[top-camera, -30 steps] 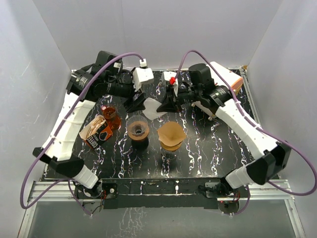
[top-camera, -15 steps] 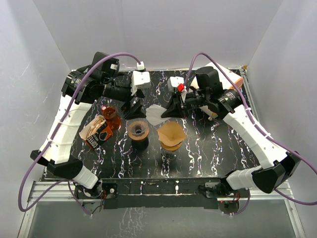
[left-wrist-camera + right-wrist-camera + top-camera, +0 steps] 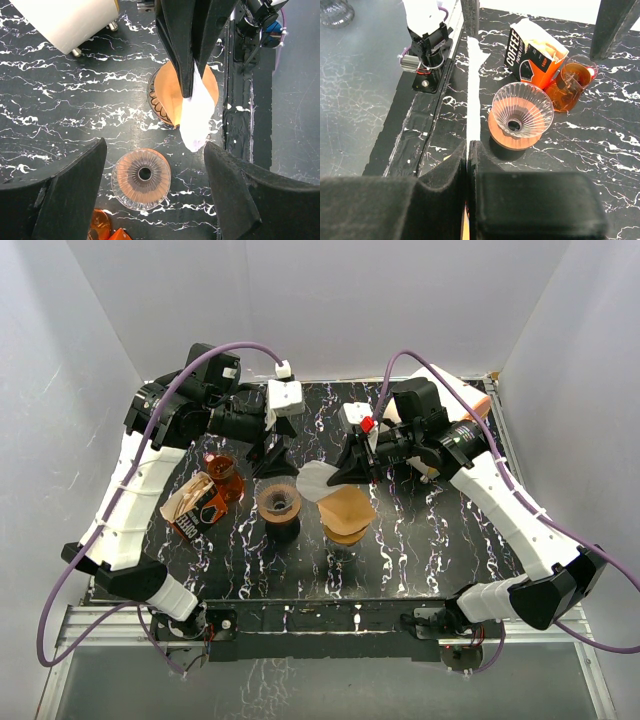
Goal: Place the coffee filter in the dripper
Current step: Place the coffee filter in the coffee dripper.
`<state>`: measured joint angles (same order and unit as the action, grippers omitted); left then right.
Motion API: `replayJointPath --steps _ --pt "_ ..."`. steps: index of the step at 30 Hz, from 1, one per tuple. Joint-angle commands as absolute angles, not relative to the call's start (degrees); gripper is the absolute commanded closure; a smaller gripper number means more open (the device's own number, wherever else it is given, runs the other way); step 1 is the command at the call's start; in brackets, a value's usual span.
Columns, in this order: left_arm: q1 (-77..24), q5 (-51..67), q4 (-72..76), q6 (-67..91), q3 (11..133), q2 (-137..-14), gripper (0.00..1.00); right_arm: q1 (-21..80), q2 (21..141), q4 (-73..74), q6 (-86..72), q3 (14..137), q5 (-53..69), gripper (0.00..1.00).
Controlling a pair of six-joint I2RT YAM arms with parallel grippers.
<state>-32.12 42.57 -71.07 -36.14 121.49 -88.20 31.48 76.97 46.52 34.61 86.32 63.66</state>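
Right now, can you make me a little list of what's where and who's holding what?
right gripper: shut on the white coffee filter, dangling it
left gripper: open, holding nothing
dripper: empty, no filter inside yet
brown filters: next to the dripper
coffee box: other side of the dripper, by the orange jug

From the left wrist, the right gripper [image 3: 192, 84] and the filter [image 3: 195, 125] it pinches cover the middle of the brown stack [image 3: 167, 92]. The server [image 3: 99, 227] is cut by the bottom edge, as are the fingers of the left gripper [image 3: 155, 146]. From the right wrist the filter shows edge-on, a thin strip only, and a glass thing [image 3: 334, 12] is cut by the top corner. From above, an orange thing [image 3: 478, 406] lies mostly behind the right arm [image 3: 500, 490], and the box [image 3: 195, 508] print is too small to read.
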Motion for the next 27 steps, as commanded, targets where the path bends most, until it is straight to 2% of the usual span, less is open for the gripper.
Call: replayJointPath --steps 1,13,27 --pt "-32.41 45.07 -70.50 -35.95 121.13 -87.36 0.24 31.55 76.55 46.17 35.77 87.28 65.61 1.00" --pt "-32.36 44.90 -69.92 -36.15 119.47 -87.45 0.26 31.55 76.63 45.51 34.91 87.23 66.65 1.00" --pt "-32.43 45.35 -68.40 -35.51 118.58 -86.83 0.22 31.46 76.73 42.80 31.91 87.20 66.16 1.00"
